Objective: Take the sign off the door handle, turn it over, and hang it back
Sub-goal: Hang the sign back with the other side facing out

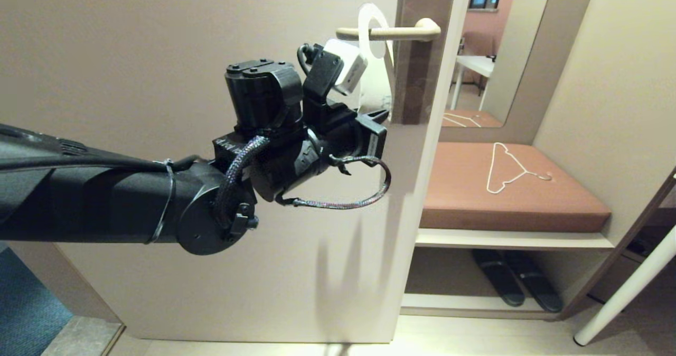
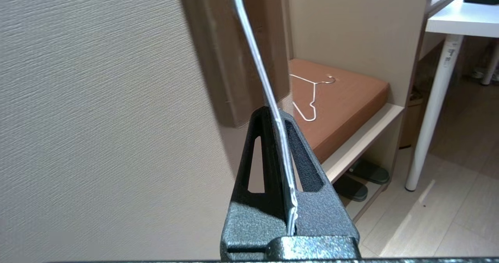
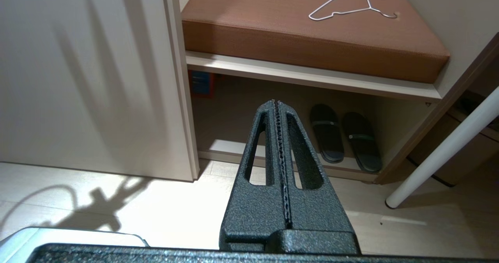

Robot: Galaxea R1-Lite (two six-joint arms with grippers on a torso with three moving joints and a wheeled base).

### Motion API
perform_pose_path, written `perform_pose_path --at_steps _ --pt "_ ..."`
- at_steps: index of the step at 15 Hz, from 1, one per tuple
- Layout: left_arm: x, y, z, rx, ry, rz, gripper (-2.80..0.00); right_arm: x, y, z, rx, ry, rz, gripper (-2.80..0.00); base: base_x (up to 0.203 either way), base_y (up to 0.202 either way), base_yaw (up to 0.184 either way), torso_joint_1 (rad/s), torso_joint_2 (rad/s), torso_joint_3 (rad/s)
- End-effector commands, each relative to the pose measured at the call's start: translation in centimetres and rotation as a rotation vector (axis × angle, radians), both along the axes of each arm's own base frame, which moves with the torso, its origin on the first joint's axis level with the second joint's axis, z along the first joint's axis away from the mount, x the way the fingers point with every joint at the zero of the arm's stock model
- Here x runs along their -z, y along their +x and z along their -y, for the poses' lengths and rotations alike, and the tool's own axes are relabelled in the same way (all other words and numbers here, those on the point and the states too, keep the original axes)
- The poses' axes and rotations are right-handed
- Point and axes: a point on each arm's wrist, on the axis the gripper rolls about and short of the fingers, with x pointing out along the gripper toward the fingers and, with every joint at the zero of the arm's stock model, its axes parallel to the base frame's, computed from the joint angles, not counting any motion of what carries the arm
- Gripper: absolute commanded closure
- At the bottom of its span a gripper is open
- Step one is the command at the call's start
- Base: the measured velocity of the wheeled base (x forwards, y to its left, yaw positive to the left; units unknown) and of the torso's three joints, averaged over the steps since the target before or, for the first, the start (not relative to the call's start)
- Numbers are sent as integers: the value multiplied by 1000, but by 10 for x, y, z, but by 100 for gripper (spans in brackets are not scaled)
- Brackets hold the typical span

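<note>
Sign (image 1: 376, 76): one, white face out, its oval hole looped over the door handle (image 1: 393, 31), card hanging below the handle against the door (image 1: 158, 55). My left end effector (image 1: 384, 115) is below the handle, clamped on the sign's lower edge; the wrist view shows the card edge-on between my fingers (image 2: 308, 165). My right end effector (image 3: 277, 103) is parked low, well below the handle, closed with nothing in it. Beyond the door, right of the handle: one brown cushion (image 1: 507, 197) with one wire hanger (image 1: 509, 168) on it, two black slippers (image 1: 515, 284) on the shelf underneath.
</note>
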Motion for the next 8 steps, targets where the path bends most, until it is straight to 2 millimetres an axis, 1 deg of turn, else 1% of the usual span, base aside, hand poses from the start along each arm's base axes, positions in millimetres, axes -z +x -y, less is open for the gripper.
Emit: perform_pose_path --at_steps 1,8 --pt "0 -1 4 11 -3 7 0 0 0 0 -1 0 -2 0 0 0 0 0 0 0" --pt "-3 1 11 19 10 14 0 0 0 0 -1 0 -2 0 0 0 0 0 0 0"
